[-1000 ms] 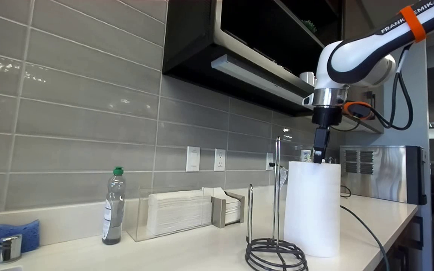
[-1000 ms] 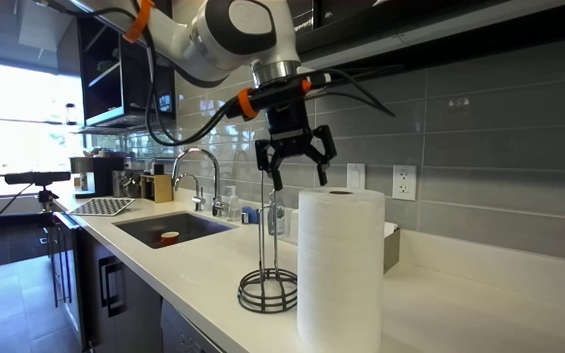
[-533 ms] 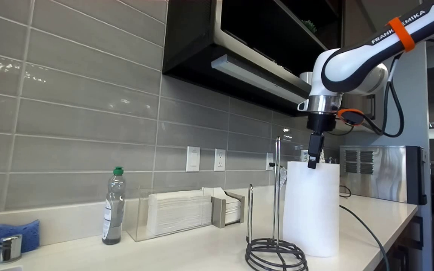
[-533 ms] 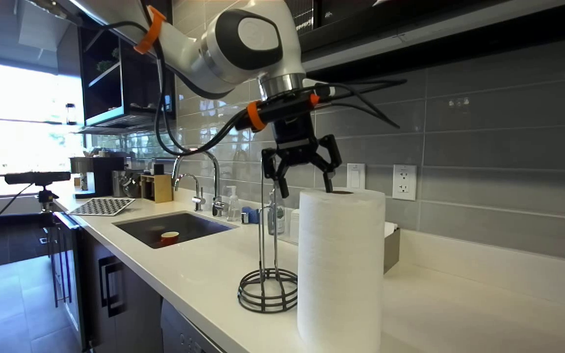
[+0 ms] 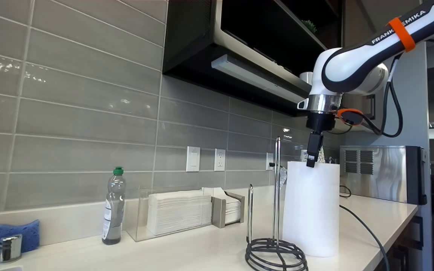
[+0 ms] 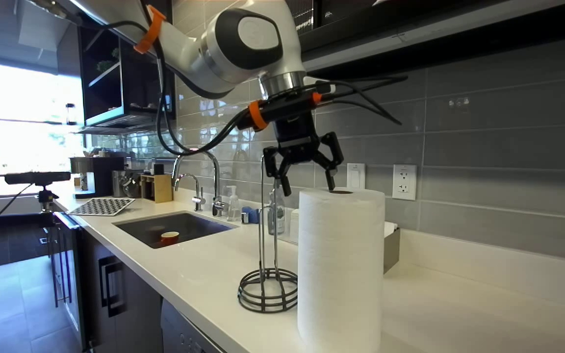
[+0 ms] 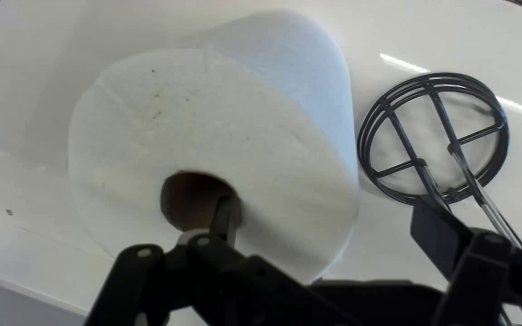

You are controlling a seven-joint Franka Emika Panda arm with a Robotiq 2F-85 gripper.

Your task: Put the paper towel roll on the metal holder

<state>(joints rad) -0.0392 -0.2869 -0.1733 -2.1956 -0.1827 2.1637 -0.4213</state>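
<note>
A white-and-black robot arm (image 6: 236,54) hung over a smooth white desk (image 6: 459,304), its black two-fingered hand (image 6: 309,190) pointing down, the fingers (image 7: 437,235) spread apart. One fingertip sat at the mouth of the brown core (image 7: 186,201) of a tall, cylindrical white paper towel roll (image 6: 340,274); how deep it went could not be told. The second hung outside the roll, on the side facing the metal holder (image 5: 277,188), a thin, shiny upright rod with a shorter one beside it, rising from a round base of dark wire rings. The roll stood upright just beside the holder, nearer the desk's front edge than the back edge along the gray tiled wall (image 5: 89,94). By that back edge were a clear plastic bottle with a green cap (image 5: 113,210) and a stack of white paper napkins (image 5: 179,212). A red cup (image 6: 168,240) showed in the dark rectangular sink (image 6: 194,224).
</note>
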